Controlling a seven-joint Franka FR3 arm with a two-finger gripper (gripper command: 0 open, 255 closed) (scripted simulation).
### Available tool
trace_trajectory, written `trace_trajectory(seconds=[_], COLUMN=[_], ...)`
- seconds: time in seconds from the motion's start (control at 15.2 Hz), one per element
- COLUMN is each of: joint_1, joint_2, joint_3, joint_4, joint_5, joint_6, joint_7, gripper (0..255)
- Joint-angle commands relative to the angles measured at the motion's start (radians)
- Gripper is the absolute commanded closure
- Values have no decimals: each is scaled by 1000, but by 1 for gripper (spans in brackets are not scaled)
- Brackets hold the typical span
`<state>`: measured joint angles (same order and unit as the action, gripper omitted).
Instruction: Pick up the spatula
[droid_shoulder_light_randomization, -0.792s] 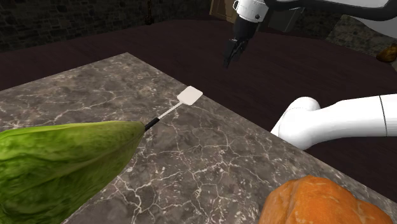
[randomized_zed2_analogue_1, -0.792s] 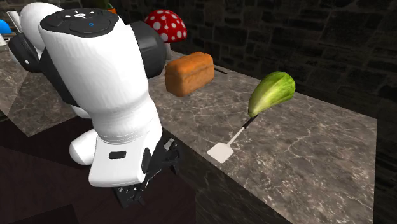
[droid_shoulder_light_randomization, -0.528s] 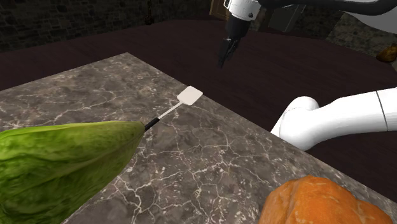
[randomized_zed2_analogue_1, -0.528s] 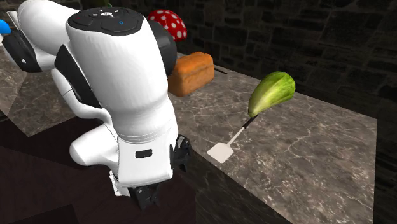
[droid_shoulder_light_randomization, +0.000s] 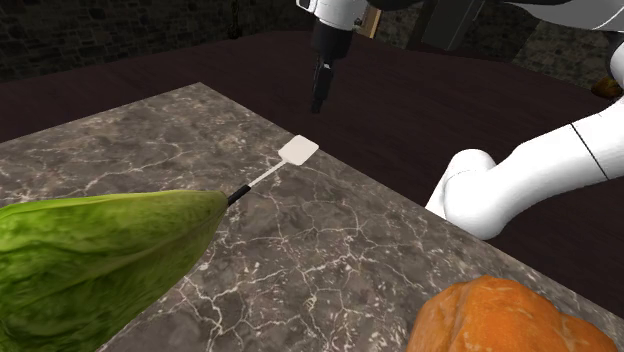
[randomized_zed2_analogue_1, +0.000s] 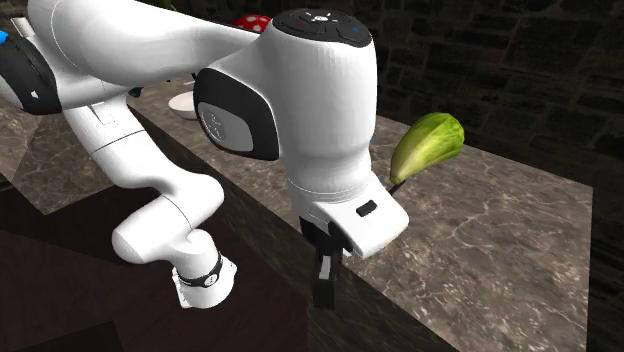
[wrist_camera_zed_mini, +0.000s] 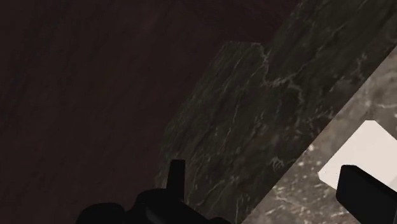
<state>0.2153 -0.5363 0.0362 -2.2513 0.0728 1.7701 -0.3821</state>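
Approach, I judge: my claw (droid_shoulder_light_randomization: 321, 100) hangs open and empty beyond the table (droid_shoulder_light_randomization: 330, 250) edge, near the spatula (droid_shoulder_light_randomization: 298, 150). It lies flat, handle running behind the lettuce (droid_shoulder_light_randomization: 90, 250). Next I must centre over the bare shaft and descend.

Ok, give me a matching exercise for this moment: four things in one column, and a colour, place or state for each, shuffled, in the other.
Things:
1. spatula blade
2. lettuce
3. loaf
4. jaws

Descriptions:
a. orange, at the shoulder view's lower right
b. open, up in the air
c. white, flat by the counter's edge
d. green, at the spatula's handle end

Pairs: 1-c, 2-d, 3-a, 4-b
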Motion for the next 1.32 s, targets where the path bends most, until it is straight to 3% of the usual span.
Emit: trace_trajectory(seconds=[0.0,0.99,1.25], joint_1=[40,306,311], joint_2=[48,207,207], joint_3=[15,155,160], joint_4=[34,172,132], joint_5=[7,44,47], joint_6=[13,25,65], joint_7=[-68,-539,-550], gripper=[0,0,0])
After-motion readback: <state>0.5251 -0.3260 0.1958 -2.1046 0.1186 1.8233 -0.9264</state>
